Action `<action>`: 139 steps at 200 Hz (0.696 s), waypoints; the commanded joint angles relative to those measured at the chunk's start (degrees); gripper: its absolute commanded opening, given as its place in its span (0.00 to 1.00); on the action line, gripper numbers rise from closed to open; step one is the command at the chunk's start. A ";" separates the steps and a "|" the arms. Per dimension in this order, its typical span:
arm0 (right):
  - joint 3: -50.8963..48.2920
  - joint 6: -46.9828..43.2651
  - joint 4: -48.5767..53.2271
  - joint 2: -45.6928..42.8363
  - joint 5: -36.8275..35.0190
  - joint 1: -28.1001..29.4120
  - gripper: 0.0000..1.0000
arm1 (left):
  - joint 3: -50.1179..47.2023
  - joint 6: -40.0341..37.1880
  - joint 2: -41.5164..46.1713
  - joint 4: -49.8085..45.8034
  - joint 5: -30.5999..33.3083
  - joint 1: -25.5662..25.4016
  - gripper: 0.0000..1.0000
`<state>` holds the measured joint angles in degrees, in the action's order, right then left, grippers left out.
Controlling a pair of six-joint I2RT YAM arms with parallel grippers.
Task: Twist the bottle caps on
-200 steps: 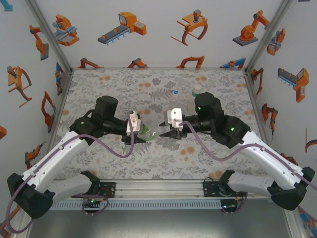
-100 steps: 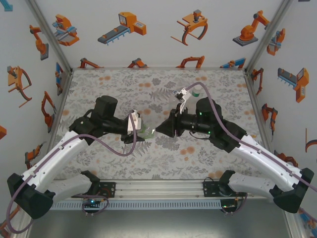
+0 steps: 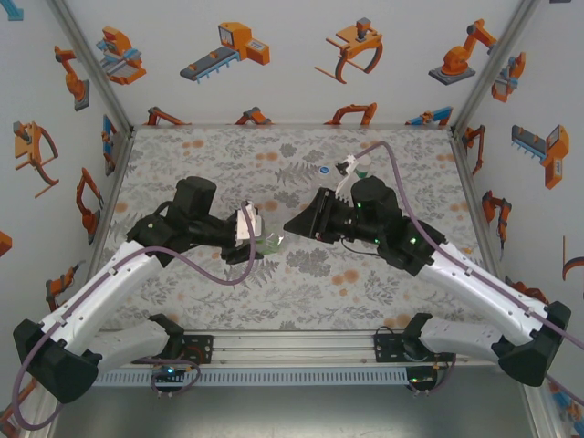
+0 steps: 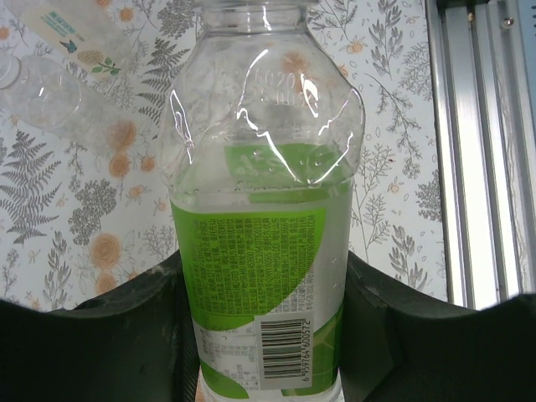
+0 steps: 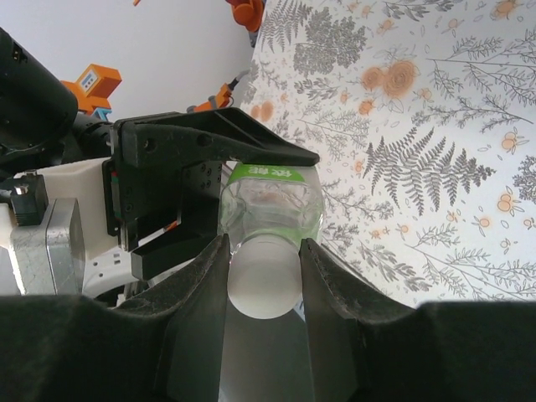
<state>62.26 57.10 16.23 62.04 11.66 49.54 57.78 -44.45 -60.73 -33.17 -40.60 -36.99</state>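
Two grippers: they meet tip to tip over the middle of the table (image 3: 201, 155), beyond the rail (image 3: 292, 351) at its near edge.
Left gripper (image 4: 264, 268): closed around the labelled lower body of a bottle, one black finger pressed on each side.
Held bottle (image 4: 264, 218): clear plastic with a green-and-white label and a barcode near the base. It is held off the table, its neck pointing towards the right gripper.
Right gripper (image 5: 264, 244): narrow, its two fingers pinching the whitish cap from both sides.
Whitish cap (image 5: 264, 285): sits at the mouth of the held bottle, between the right fingers. How far it is threaded on cannot be told.
Second bottle (image 4: 46, 59): lies on its side on the table, farther back, well apart from both grippers.
Blue cap (image 3: 323, 170): sits on the neck of a clear bottle towards the back, just beyond the right wrist.
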 commanded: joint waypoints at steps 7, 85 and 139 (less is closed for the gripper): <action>3.78 -2.46 1.18 1.18 0.33 0.30 0.27 | 1.54 -1.25 0.44 3.02 -5.13 -1.06 0.00; 9.85 -34.68 9.11 -1.47 6.55 0.26 0.64 | 1.30 -1.43 0.25 3.00 -7.12 -1.06 0.00; 11.70 -73.02 18.31 -3.23 21.61 0.28 0.65 | 1.52 -2.09 0.24 2.25 -8.88 -1.06 0.00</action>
<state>70.85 7.60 27.90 59.90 24.05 49.60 57.78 -44.95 -60.73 -30.85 -46.26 -37.87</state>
